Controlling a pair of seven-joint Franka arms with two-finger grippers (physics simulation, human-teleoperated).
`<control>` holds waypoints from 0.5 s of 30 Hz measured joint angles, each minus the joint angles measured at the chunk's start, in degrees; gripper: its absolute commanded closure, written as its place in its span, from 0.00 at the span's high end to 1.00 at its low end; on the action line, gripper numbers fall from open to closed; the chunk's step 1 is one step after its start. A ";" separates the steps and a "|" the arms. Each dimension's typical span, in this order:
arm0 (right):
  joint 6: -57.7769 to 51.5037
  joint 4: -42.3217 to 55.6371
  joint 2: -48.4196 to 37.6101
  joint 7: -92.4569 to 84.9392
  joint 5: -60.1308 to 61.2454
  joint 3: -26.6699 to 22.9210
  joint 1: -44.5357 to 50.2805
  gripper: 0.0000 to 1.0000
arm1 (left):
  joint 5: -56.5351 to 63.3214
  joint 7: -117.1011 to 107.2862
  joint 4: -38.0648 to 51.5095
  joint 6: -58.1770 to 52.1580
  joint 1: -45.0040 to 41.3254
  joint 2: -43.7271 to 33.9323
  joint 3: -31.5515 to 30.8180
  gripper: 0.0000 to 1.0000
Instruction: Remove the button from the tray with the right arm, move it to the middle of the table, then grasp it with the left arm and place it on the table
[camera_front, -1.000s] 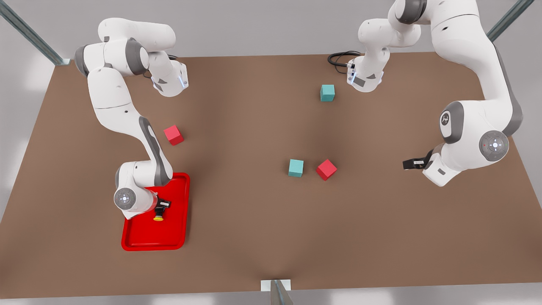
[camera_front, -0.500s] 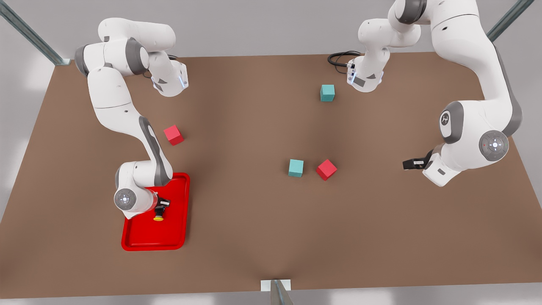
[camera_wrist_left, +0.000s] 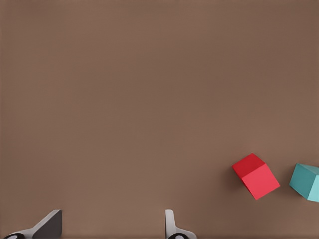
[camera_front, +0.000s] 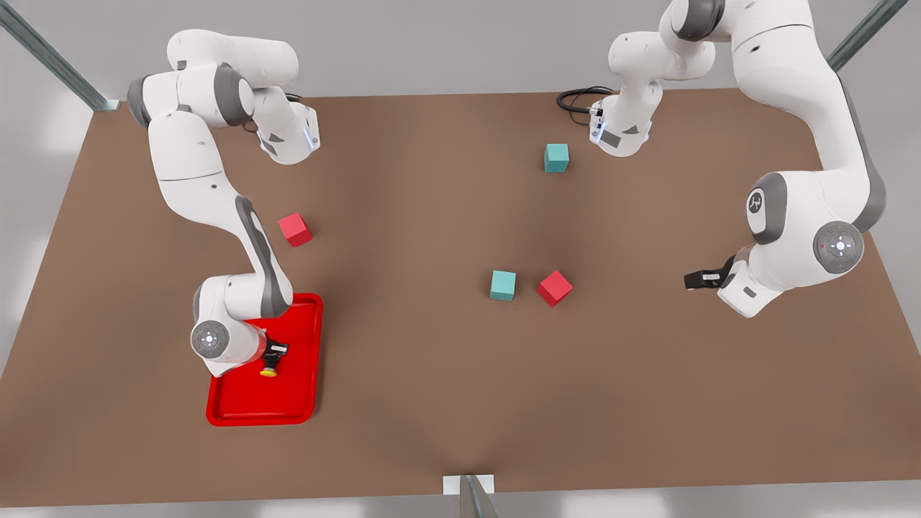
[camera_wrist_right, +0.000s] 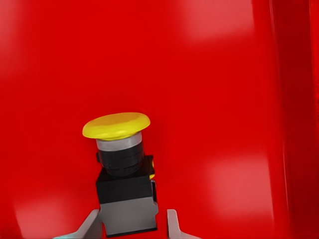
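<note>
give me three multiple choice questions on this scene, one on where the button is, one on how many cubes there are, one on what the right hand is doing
1. Where is the button?
A. on the bare table
B. over the red tray
C. beside the teal cubes

2. How many cubes lie on the table?
A. two
B. three
C. four

3. What is the state of the right hand?
A. fingers either side of the button's body
B. open over bare table
C. holding a red cube

Answers: 1 B, the right wrist view shows red tray all around the button. 2 C, the front view shows two red and two teal. 3 A, the fingers flank the grey body; the left hand waits open over the table.
</note>
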 measured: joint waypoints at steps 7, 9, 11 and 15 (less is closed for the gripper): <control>0.32 -0.04 0.15 -0.50 0.01 0.00 -0.04 0.71 | 0.01 0.00 0.00 0.26 -0.08 0.35 0.00 1.00; 0.36 -0.16 0.16 -0.65 0.01 0.00 -0.23 0.71 | 0.01 0.00 0.00 0.29 -0.09 0.36 0.00 1.00; 0.39 -0.25 0.16 -0.77 0.01 0.00 -0.26 0.71 | 0.00 -0.01 0.00 0.32 -0.09 0.36 0.00 1.00; 0.43 -0.54 0.16 -0.97 0.06 0.00 -0.23 0.65 | -0.04 -0.01 0.00 0.34 -0.09 0.36 0.00 1.00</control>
